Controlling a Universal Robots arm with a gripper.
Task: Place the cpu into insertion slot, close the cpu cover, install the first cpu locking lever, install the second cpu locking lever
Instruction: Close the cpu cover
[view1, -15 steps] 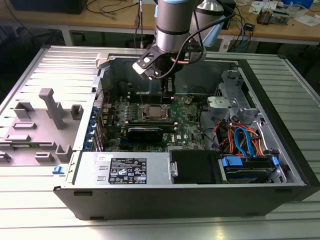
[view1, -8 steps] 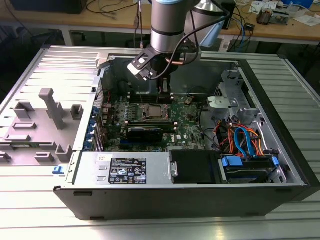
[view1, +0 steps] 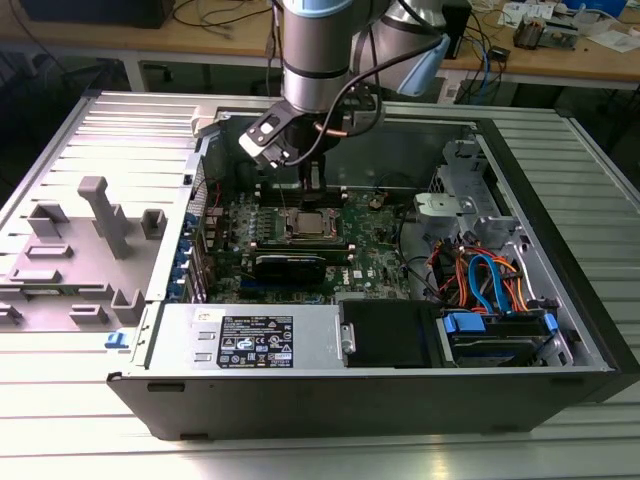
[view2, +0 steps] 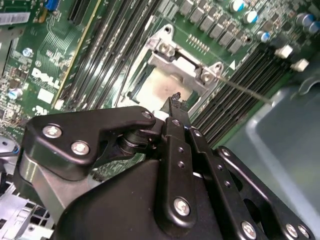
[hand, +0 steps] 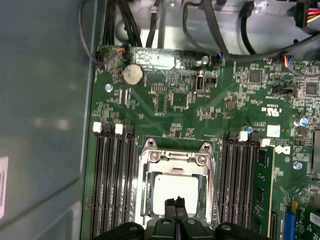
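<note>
The cpu (hand: 175, 186) lies flat in the insertion slot (view1: 305, 226), its dull silver top showing through the window of the cpu cover (hand: 175, 158). The shiny cover frame is down over the chip. In the second wrist view the cpu (view2: 156, 90) and the cover (view2: 177, 62) show again, and a thin lever rod (view2: 245, 91) sticks out from the socket's corner over the black memory slots. My gripper (hand: 174, 202) hovers just above the chip's edge, fingers shut together with nothing visible between them. It also shows as gripper (view2: 175, 98) and gripper (view1: 312, 183).
Long black memory slots (hand: 112, 185) flank the socket on both sides. A coin battery (hand: 132, 74) and cables lie beyond it. The grey case wall (hand: 45, 125) is close by. A power supply (view1: 250, 340), drive cables (view1: 490, 280) and a grey fixture (view1: 100, 215) surround the board.
</note>
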